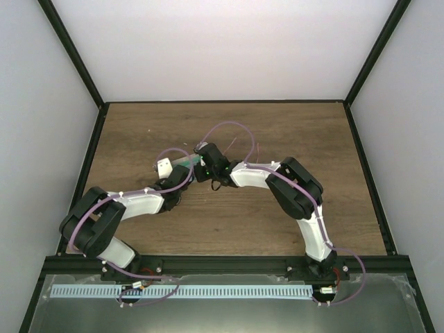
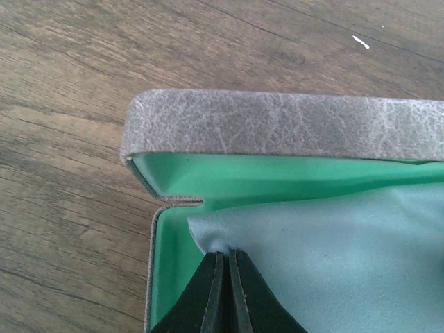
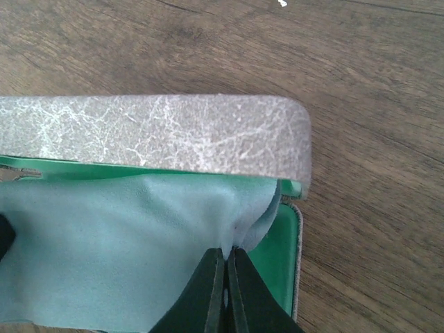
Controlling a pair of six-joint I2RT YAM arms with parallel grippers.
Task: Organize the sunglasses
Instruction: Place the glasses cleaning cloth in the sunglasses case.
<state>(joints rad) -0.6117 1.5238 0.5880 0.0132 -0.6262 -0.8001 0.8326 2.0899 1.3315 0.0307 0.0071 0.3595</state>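
Currently, left tool: clenched, pinching the left corner of the blue cloth inside the case.
Right tool: clenched, pinching the cloth's right edge.
Case: open, grey lid raised, green lining, resting on the bench.
Sunglasses: position cannot be told; the cloth covers the case floor.

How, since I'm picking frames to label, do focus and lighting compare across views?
Top external: even soft light, no glare on the wooden table. Left wrist: grey case lid crisp, close fingers slightly soft. Right wrist: light blue cloth crisp, dimmer under the lid.
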